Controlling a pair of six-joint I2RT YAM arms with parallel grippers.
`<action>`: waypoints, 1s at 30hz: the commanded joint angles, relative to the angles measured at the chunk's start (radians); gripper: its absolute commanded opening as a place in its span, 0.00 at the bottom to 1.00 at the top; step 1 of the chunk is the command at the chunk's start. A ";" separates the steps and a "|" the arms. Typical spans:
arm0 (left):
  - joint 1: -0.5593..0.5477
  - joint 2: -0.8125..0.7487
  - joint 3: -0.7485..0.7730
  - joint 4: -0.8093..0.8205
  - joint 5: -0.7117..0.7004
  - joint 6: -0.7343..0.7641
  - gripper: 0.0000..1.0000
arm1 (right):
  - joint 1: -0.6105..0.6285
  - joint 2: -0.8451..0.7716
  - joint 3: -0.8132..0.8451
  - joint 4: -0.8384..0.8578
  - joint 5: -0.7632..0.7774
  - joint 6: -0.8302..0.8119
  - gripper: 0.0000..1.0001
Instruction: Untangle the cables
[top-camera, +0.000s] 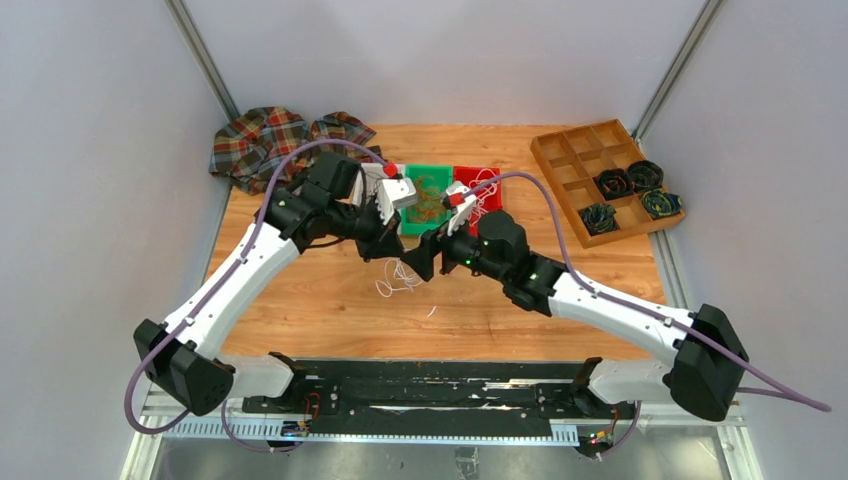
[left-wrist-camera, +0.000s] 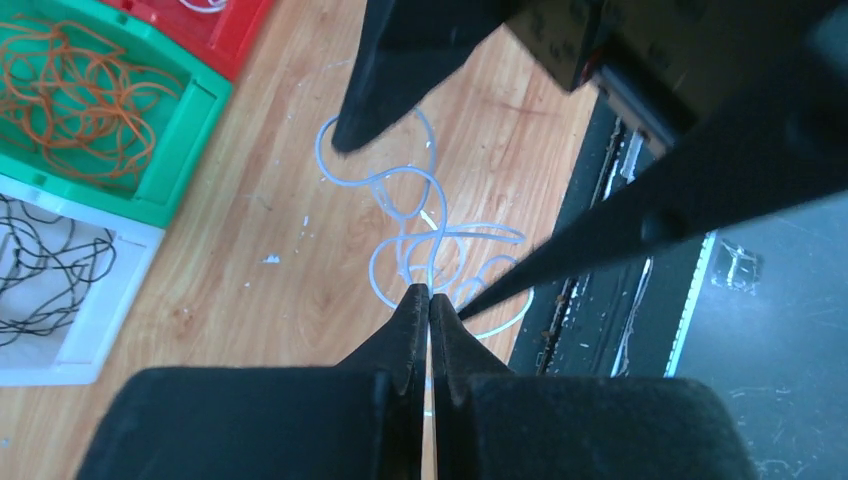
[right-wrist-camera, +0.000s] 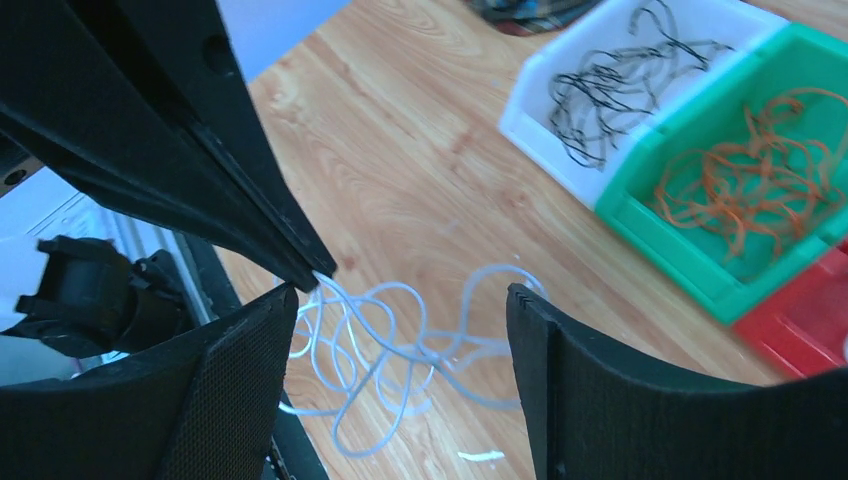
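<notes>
Our left jaws are together, tips holding the white cables (right-wrist-camera: 412, 352) up above the table (top-camera: 330, 300). Our right jaws gape around them.

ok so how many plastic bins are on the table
3, side by side on the table: white bin on the left with black cables, green bin in the middle with orange cables, red bin on the right. Others could be hidden.

- No readable text, label, brand, number or sign shows in the top view.
- Both wrist views likewise carry nothing legible.
</notes>
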 joint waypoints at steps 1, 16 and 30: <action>-0.004 -0.027 0.078 -0.115 0.081 0.066 0.01 | 0.046 0.061 0.071 0.077 -0.033 -0.044 0.76; -0.004 -0.020 0.335 -0.170 0.063 0.059 0.00 | 0.094 0.055 -0.017 0.064 0.029 0.012 0.59; -0.038 0.315 0.648 -0.114 0.017 0.034 0.01 | -0.091 -0.373 -0.169 -0.156 0.472 -0.002 0.77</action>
